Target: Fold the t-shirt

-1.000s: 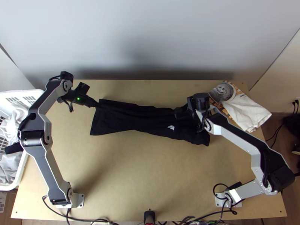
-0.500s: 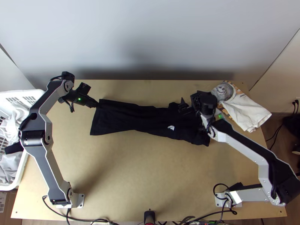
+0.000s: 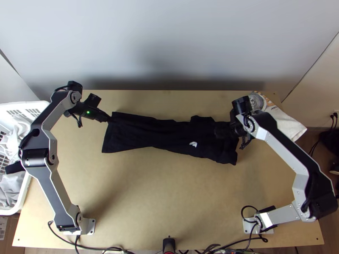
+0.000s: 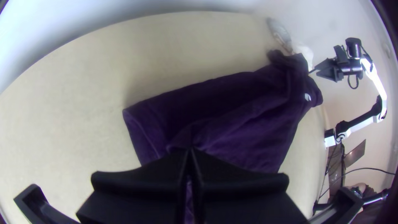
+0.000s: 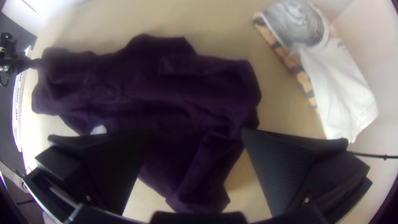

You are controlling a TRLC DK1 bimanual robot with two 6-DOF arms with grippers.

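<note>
My left gripper [image 3: 109,118] is at the upper left end of the black t-shirt [image 3: 161,134] in the top view. In the left wrist view the left gripper [image 4: 190,151] is shut on the shirt [image 4: 240,120] near one corner. The shirt lies as a long, narrow, rumpled strip with a small white mark. Over its right end is my right gripper [image 3: 222,130]. In the right wrist view the right gripper [image 5: 192,135] stands open, its fingers wide apart above the creased shirt [image 5: 145,87], with no cloth pinched between them.
A folded white cloth with a grey and orange print [image 3: 286,122] lies at the table's far right corner, behind the right arm. At the left edge stands a white basket [image 3: 26,186] with clothes in it. Bare tabletop [image 3: 165,199] stretches along the near side of the shirt.
My right gripper first drew back from the shirt's upper edge, opening, then swung round to the shirt's right end. The left gripper has kept its place, and the shirt's upper right edge is uncovered.
</note>
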